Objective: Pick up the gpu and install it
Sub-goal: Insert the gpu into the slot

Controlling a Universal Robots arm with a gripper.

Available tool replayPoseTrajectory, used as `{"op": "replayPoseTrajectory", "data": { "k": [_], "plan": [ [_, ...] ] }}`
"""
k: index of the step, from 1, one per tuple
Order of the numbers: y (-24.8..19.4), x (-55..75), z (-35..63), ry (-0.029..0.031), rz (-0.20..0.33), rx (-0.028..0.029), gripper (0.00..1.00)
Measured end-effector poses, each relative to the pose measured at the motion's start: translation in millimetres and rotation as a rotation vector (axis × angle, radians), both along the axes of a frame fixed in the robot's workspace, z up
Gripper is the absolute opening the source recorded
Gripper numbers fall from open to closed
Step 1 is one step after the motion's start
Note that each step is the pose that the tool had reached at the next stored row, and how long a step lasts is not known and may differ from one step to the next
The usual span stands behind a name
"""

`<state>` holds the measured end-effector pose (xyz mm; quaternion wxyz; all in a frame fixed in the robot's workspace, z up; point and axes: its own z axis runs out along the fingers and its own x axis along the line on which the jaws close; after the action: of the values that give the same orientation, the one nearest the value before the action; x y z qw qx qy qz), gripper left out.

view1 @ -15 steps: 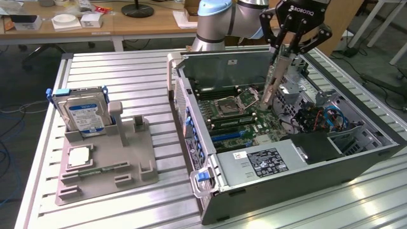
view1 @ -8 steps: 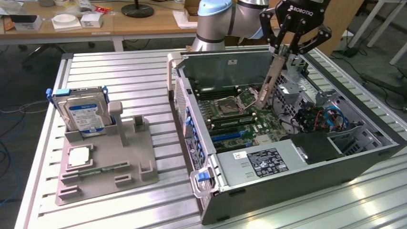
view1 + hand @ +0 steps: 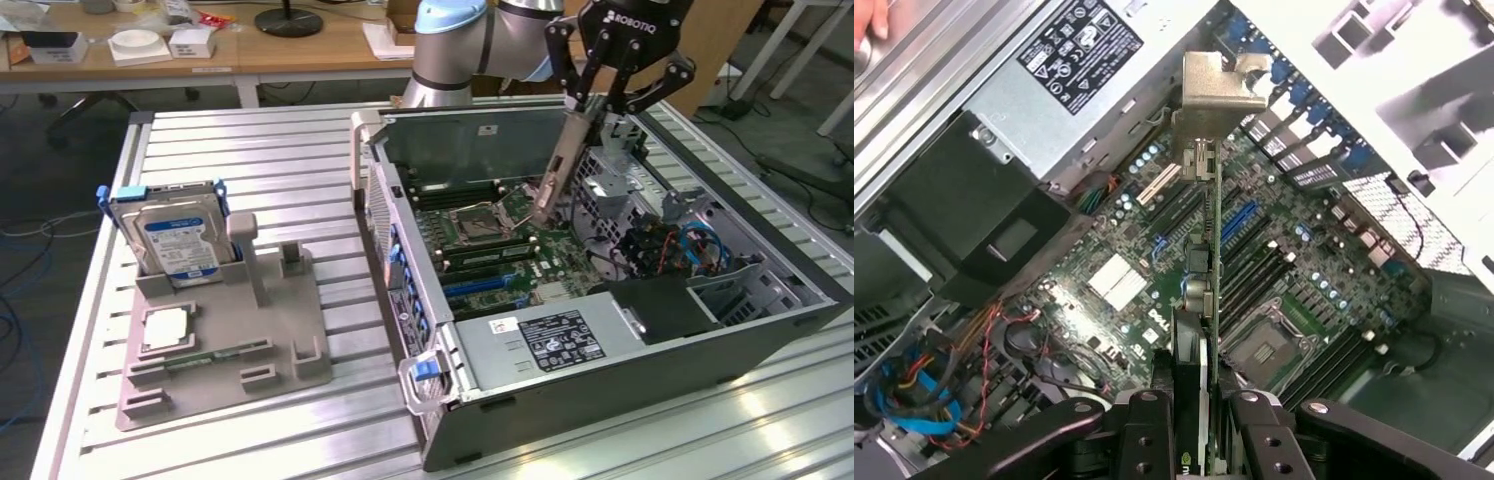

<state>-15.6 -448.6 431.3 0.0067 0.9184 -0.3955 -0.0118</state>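
Observation:
My gripper hangs over the open computer case, shut on the gpu. The card is a thin flat board held on edge, tilted slightly, well above the motherboard. In the wrist view the gpu runs edge-on away from my gripper, with its silver metal bracket at the far end. The black fingers press on both faces of the card. Below it lie the motherboard's expansion slots.
A grey fixture on the exterior view's left holds a hard drive with a blue-white label and a small silver processor chip. Inside the case are the processor socket, a power supply and loose cables.

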Motion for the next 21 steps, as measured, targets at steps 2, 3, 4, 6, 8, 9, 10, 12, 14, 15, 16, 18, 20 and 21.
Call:
{"op": "replayPoseTrajectory", "data": {
  "k": [2,3,4,6,8,9,10,12,14,15,16,18,20,21],
  "plan": [
    [0.4,0.4,-0.1,-0.0001,-0.016,-0.0004,0.26],
    [0.6,0.5,-0.1,-0.0001,-0.025,-0.0010,0.26],
    [0.6,0.5,-0.1,-0.0002,-0.034,-0.0014,0.26],
    [1.2,0.7,-0.1,-0.0005,-0.055,-0.0023,0.26],
    [1.5,0.7,-0.1,-0.0007,-0.077,-0.0029,0.26],
    [1.6,0.6,-0.1,-0.0008,-0.090,-0.0030,0.26],
    [1.8,0.6,-0.1,-0.0007,-0.103,-0.0030,0.26],
    [1.8,0.6,-0.2,-0.0008,-0.113,-0.0029,0.26],
    [1.8,0.6,-0.2,-0.0007,-0.113,-0.0030,0.26],
    [1.8,0.7,-0.2,-0.0007,-0.113,-0.0029,0.26],
    [1.8,0.6,-0.2,-0.0007,-0.113,-0.0029,0.26],
    [1.9,0.7,-0.2,-0.0007,-0.113,-0.0030,0.26],
    [1.8,0.6,-0.2,-0.0007,-0.113,-0.0029,0.26],
    [1.8,0.7,-0.2,-0.0007,-0.113,-0.0029,0.26]
  ]
}}
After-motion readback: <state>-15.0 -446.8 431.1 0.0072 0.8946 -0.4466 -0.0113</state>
